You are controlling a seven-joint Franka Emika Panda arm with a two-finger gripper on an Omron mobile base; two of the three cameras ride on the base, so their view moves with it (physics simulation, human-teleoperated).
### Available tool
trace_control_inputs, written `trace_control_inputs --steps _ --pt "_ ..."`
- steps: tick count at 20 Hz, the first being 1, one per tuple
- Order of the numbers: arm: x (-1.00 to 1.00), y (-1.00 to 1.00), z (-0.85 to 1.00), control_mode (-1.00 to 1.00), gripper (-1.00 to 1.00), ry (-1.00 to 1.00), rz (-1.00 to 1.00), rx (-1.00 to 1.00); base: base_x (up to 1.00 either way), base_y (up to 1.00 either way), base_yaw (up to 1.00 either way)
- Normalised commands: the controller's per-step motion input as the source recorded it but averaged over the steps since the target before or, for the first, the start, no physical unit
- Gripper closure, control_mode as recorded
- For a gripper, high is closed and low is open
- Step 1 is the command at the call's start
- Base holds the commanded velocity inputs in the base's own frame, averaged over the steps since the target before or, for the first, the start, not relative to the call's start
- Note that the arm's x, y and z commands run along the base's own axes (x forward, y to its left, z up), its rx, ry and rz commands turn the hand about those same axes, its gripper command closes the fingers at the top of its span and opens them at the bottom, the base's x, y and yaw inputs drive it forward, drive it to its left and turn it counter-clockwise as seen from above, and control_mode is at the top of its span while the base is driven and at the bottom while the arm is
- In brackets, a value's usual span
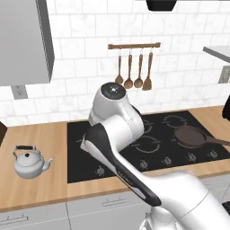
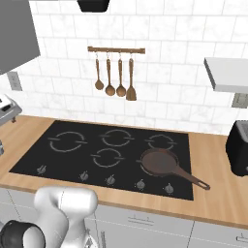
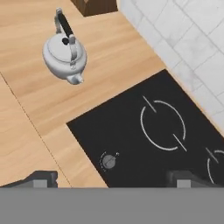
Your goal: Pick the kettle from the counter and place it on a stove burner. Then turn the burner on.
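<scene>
I see the kettle (image 1: pixel 30 162) upright on the counter (image 1: pixel 45 139), left of the cooktop (image 1: pixel 148 139) and well apart from it, spout toward the glass. In my hand view the gripper (image 3: pixel 111 179) hangs over the cooktop's near corner by a knob (image 3: pixel 108 161), fingers spread wide, holding nothing. Pan (image 2: pixel 162 162) sits on a right-hand ring; the burner (image 2: pixel 67 141) is bare.

Bright even rendered light, soft faint shadows, sharp, no glare
</scene>
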Motion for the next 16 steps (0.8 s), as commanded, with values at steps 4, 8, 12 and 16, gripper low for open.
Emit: trace_control_inputs --steps 4,8,12,16 --pt "0.00 1.00 0.00 -1.00 -1.00 0.03 0.29 -0.05 0.00 0.00 0.00" --pt "0.01 1.00 -0.06 -1.00 -1.00 0.06 0.30 -0.02 0.00 0.00 0.00" --pt "0.27 1.00 -0.33 -1.00 -1.00 0.04 0.28 -0.12 0.00 0.00 0.00" --pt "0.56 0.86 -0.33 -1.00 -1.00 0.01 0.20 -0.10 0.00 0.00 0.00"
